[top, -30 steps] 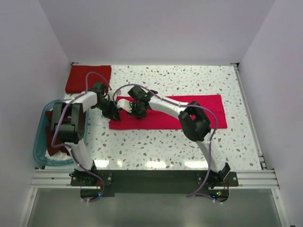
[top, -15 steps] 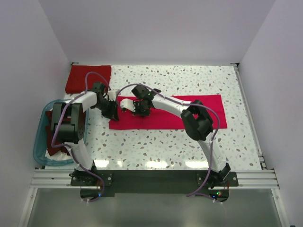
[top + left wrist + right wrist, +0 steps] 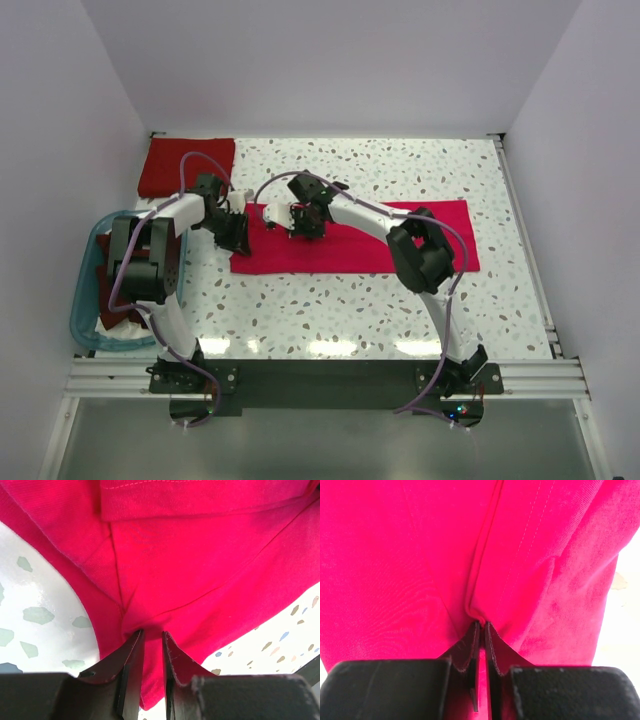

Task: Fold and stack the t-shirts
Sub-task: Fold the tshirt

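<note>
One folded shirt (image 3: 186, 165) lies upper left. Left gripper (image 3: 151, 635) and right gripper (image 3: 481, 626) each pinch the centre crimson shirt (image 3: 400, 250), folded lengthwise; a dark shirt (image 3: 104, 305) waits in the tub (image 3: 75, 300).

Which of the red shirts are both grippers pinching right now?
The bright crimson-pink t-shirt spread mid-table; the darker red t-shirt lies folded at the far-left corner, the maroon one sits in the blue tub.

right gripper (image 3: 299, 224) has shifted its pinch of crimson t-shirt (image 3: 385, 250) farther back.
</note>
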